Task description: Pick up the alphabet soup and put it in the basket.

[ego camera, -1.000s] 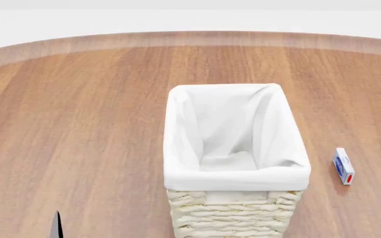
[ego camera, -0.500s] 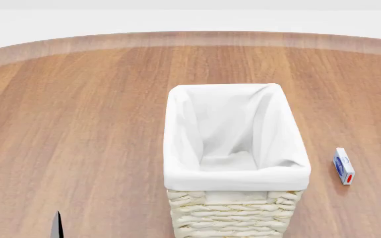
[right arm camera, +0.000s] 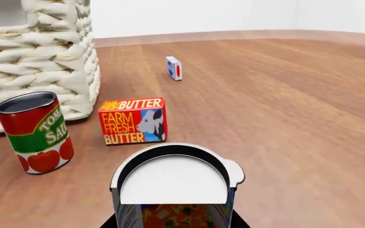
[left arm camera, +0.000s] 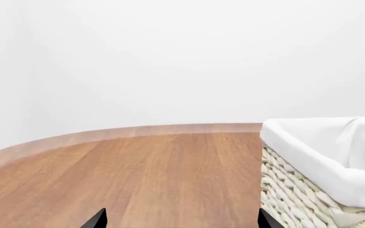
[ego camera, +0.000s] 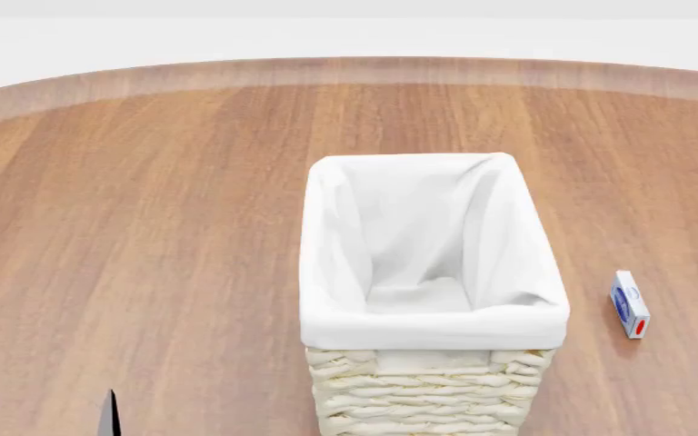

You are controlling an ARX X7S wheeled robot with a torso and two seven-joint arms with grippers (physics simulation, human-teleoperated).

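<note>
The alphabet soup (right arm camera: 173,183), a small can with a pale top and blue label, sits close in the right wrist view. My right gripper (right arm camera: 173,224) has its dark fingers (right arm camera: 108,223) against both sides of the can. Can and right gripper are out of the head view. The basket (ego camera: 434,322), cream wicker with a white liner, stands at the table's middle; it also shows in the left wrist view (left arm camera: 309,190) and the right wrist view (right arm camera: 43,57). My left gripper (ego camera: 43,415) is open and empty at the lower left, apart from the basket (left arm camera: 180,222).
A red-and-green tomato can (right arm camera: 36,133) stands by the basket's wall. An orange butter box (right arm camera: 133,121) lies beside it. A small blue-and-white box (ego camera: 629,304) lies right of the basket and shows in the right wrist view (right arm camera: 174,68). The round wooden table's edge (ego camera: 324,71) curves behind.
My left gripper's fingertips have sunk slightly lower at the bottom edge of the head view. The basket and the small box have not moved.
</note>
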